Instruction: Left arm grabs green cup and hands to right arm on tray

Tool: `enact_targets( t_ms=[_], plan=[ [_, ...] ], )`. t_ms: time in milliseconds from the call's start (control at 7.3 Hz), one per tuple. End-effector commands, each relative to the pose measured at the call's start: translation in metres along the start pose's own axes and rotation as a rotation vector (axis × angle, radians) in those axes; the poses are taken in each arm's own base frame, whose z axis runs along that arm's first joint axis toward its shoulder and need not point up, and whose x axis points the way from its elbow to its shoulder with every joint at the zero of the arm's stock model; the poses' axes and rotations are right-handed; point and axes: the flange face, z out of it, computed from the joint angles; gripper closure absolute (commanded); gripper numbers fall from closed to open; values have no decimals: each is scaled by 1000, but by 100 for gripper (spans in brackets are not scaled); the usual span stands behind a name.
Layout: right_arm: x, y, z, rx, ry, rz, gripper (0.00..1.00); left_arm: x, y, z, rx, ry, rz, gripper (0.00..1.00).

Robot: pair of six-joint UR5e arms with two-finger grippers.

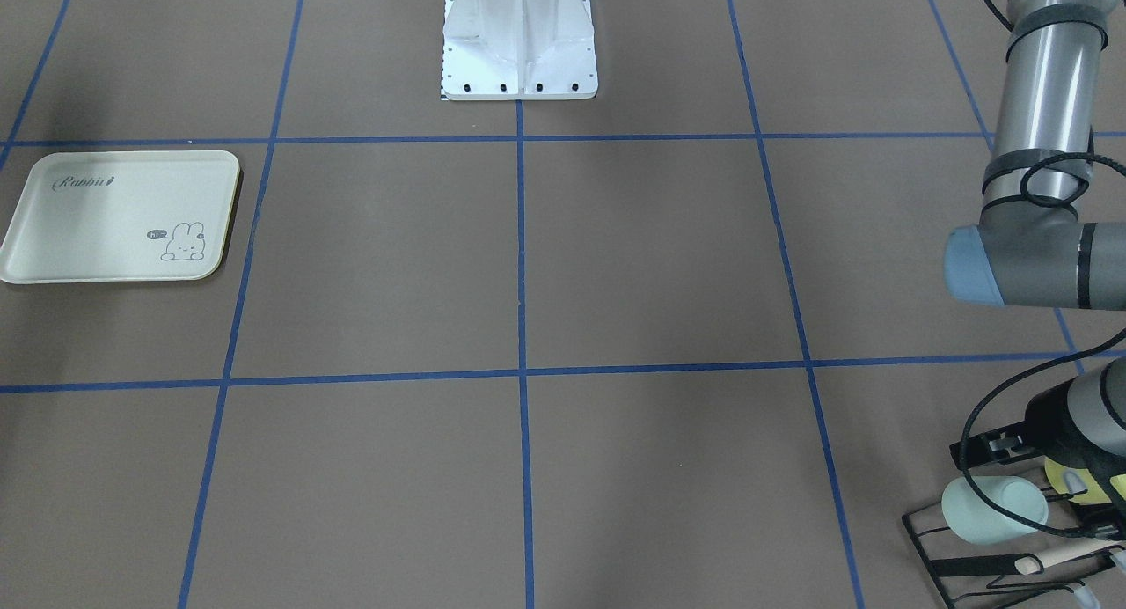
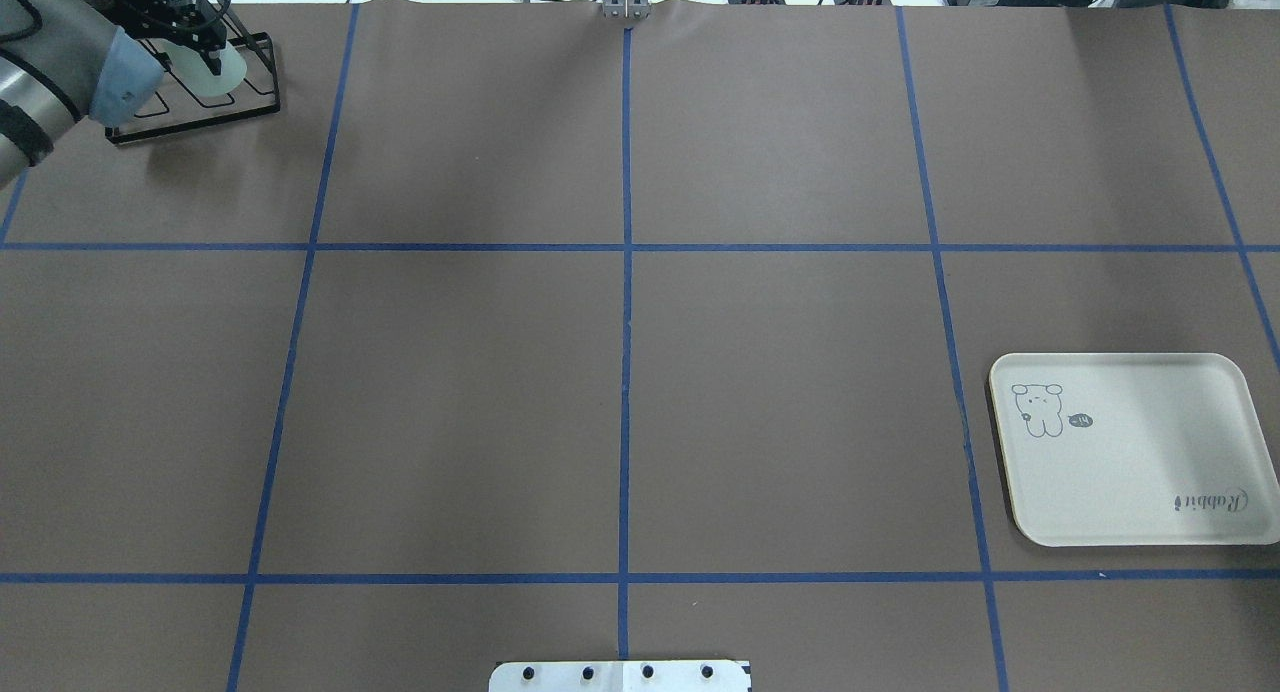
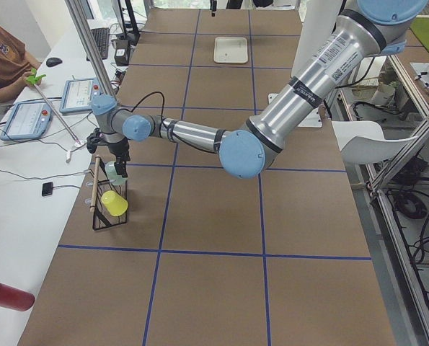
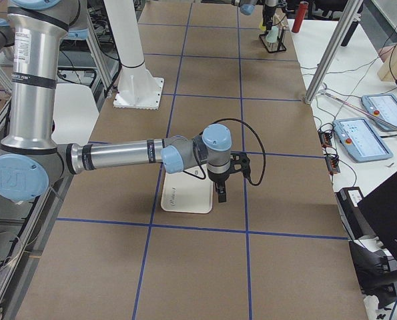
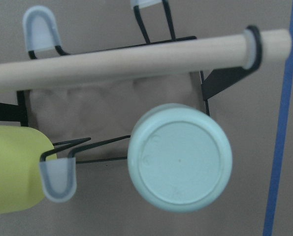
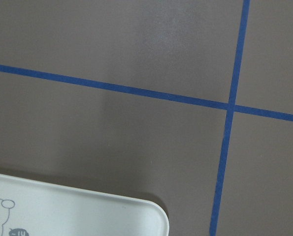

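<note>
1. The step in hand appears to be the grasp. The left gripper (image 2: pixel 210 54) is hovering over the green cup (image 5: pixel 179 157), which is sitting tilted, mouth-down, on a prong of the black wire rack (image 5: pixel 224 81). The cup's base is facing the wrist camera, so it is lying directly beneath the hand, a little off the view's centre.
2. To do this well, the hand probably needs to be centring over that base before going down, then closing on the smooth side walls.
3. A yellow cup (image 5: pixel 13 169) is hanging just beside the green one, and a wooden rod (image 5: pixel 136 56) is running across just past it. The fingers should therefore be slipping between these neighbours without nudging them.
4. Lifting along the prong's slant, not straight up, would likely keep the rim from catching.
5. No fingertips are showing in the left wrist view, and overhead they are merging with the rack. I cannot tell whether the jaws are standing apart or together.
6. The left arm (image 3: pixel 301 94) is stretching far out, forearm nearly level, wrist bending so the hand is pointing down.
7. The right arm (image 4: pixel 118 157) is reaching low and level, its right gripper (image 4: pixel 221 190) pointing down just beside the tray (image 2: pixel 1130 482), well apart from the cup. Its grip state cannot be told.
</note>
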Motion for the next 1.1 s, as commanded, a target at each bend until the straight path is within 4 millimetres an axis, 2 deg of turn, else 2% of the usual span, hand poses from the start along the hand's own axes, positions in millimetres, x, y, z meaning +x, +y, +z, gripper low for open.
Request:
enact_targets(
  t_ms=[0,137,411,685,959],
  plan=[
    [-1,0,0,0,-1,-2,0,-2,-11,8,26,16,19,5],
    [0,0,1,-1,0,-3,0,-5,-15,12,37,12,22,5],
    [-2,0,0,2,-1,-7,0,6,-22,4,51,14,-20,6],
    [-3,-1,-2,6,0,-16,0,-3,-30,10,112,-26,-7,7],
    [-3,-1,-2,6,0,-20,0,1,-32,7,121,-21,-10,7]
  ],
)
